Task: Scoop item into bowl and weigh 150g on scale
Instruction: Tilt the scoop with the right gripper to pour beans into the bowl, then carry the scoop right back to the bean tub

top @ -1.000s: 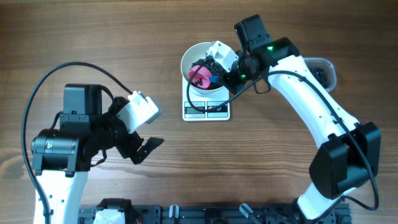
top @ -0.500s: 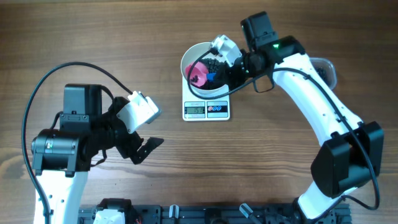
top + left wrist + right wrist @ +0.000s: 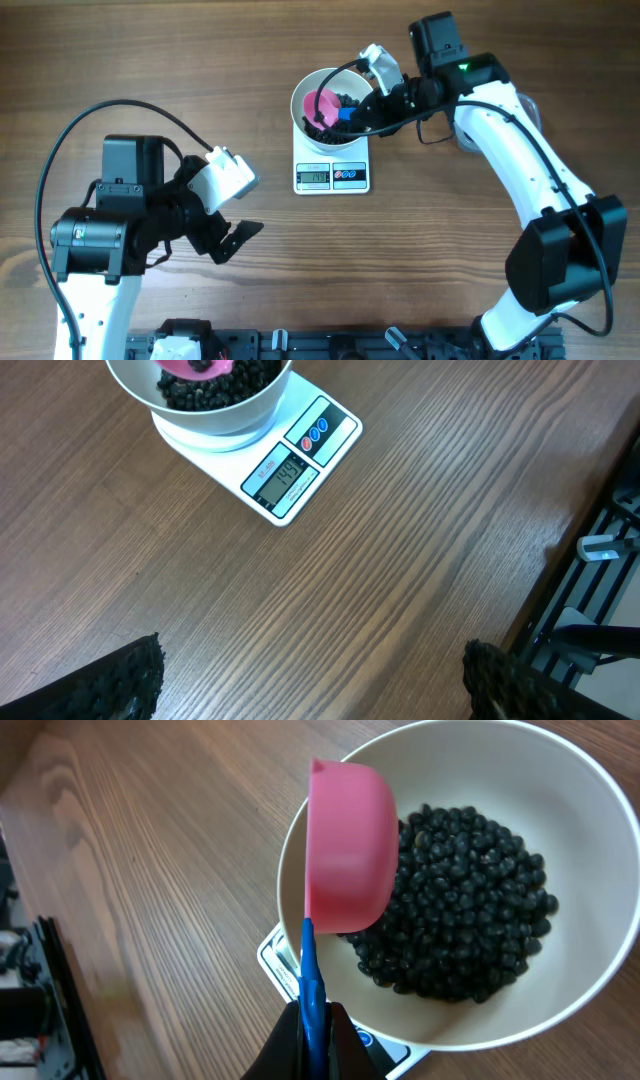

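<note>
Right tool is clenched on the thin blue handle of a pink scoop, which is tipped over the bowl on the scale. The beans lie inside, loose, light and likely to roll, so best moved by scoop only. Left tool is released, idle.

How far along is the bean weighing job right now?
Done: the bowl sits on the scale with a pile of black beans in it. In hand: the right gripper is shut on the blue handle of the pink scoop, which is tilted over the bowl. The left gripper is open, away from the scale. Left: checking the display, too small to read surely, and topping up if short.
</note>
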`<state>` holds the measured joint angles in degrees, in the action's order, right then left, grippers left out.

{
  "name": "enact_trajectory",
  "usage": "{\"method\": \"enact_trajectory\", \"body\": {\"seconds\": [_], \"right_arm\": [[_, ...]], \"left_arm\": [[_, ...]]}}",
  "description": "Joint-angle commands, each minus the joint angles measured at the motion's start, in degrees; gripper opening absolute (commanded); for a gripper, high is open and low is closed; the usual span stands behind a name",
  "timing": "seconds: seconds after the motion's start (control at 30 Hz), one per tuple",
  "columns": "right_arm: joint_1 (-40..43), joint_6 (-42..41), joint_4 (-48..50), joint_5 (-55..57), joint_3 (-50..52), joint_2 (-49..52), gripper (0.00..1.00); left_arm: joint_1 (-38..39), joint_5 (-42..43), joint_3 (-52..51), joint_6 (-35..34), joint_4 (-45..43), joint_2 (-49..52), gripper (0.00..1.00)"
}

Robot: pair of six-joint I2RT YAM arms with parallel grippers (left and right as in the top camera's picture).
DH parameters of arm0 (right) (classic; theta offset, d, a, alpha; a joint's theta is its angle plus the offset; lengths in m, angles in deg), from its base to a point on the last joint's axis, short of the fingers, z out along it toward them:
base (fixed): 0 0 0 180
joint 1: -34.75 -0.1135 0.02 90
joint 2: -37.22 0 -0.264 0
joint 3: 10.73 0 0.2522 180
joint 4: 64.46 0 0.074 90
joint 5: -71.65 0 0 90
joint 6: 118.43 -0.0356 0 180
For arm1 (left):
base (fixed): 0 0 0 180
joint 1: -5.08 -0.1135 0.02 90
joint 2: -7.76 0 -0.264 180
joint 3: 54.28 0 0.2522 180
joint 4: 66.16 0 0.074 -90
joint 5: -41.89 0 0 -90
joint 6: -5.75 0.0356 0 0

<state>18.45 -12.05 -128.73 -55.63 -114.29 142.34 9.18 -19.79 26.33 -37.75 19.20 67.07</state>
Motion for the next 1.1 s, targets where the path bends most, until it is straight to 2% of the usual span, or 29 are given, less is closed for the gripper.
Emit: {"method": "enact_trajectory", "body": {"seconds": [0.0,0.4,0.83,1.07], "right_arm": [[1.66,-1.49,0.46,-2.27,-0.35,0.72,0.04],[3.96,-1.95,0.39,-2.95,-0.37,-1.11,0.04],[3.96,-15.61,5.01,-5.09,-0.37,-1.09,0.04],[4.66,-19.30,7.41,-5.25,-0.37,-1.09,0.04]], "left_arm": [[0.24,0.07,1.05,1.29,-0.17,-0.09,1.00],[0.24,0.09,1.05,1.29,-0.17,-0.09,1.00],[0.24,0.07,1.05,1.29,-0.17,-0.09,1.00],[0.24,0.07,1.05,1.29,-0.17,-0.09,1.00]]}}
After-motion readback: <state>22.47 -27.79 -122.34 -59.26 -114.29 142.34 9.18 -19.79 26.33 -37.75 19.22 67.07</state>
